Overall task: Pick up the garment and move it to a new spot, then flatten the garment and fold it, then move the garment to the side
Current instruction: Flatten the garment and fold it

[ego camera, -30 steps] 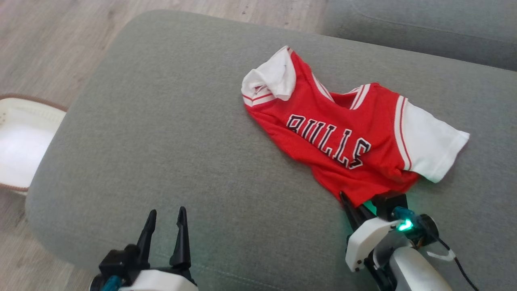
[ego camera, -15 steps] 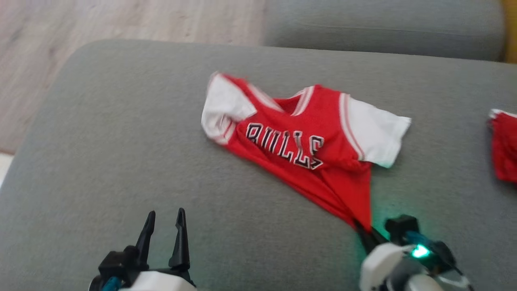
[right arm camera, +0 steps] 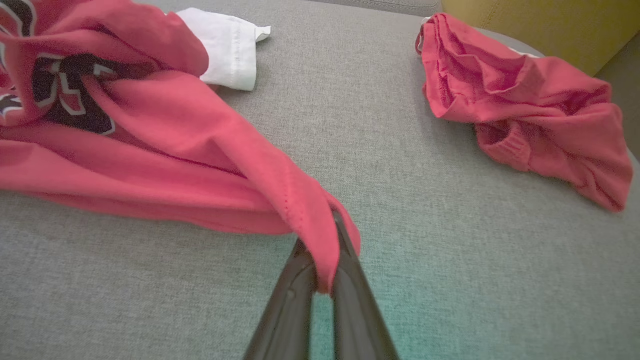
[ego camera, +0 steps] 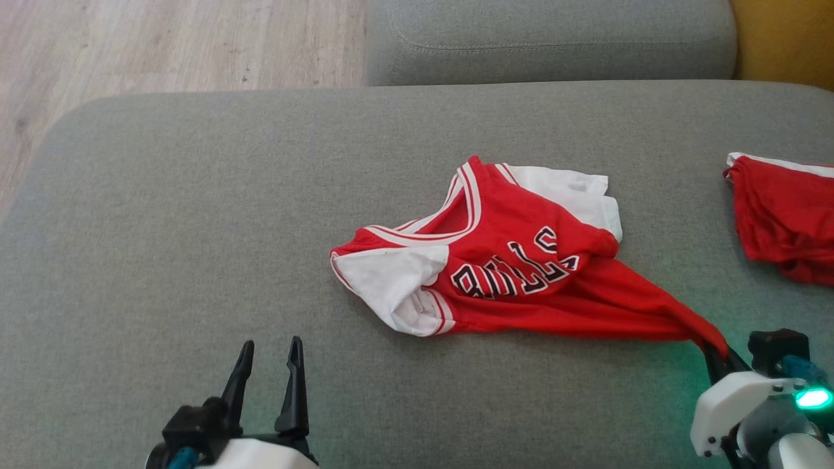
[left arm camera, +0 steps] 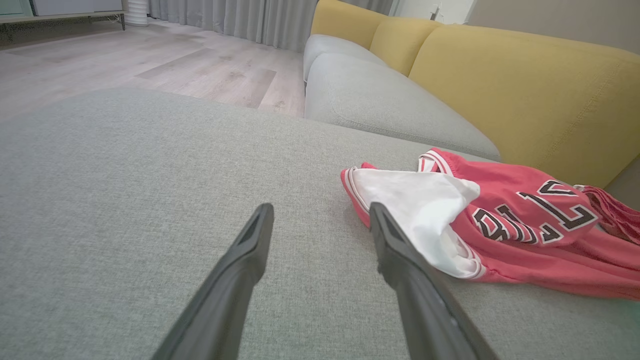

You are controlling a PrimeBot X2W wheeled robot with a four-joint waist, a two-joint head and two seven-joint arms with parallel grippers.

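The right claw (ego camera: 715, 355) is shut tight on a red corner of the garment (ego camera: 521, 273), and the cloth folds over its closed fingertips. From that pinch the garment, a red jersey with white sleeves and dark lettering, runs ahead and to the left of the right claw. It is drawn into a narrow taper at the grip, widens farther out, and lies rumpled on the grey sofa cushion (ego camera: 195, 228). The left claw (ego camera: 270, 344) stands wide and holds nothing, with bare cushion between its fingers. The jersey's nearer white sleeve lies ahead of it and to its right, apart from it. A second red garment (ego camera: 782, 215) lies crumpled ahead and right of the right claw, apart from the jersey.
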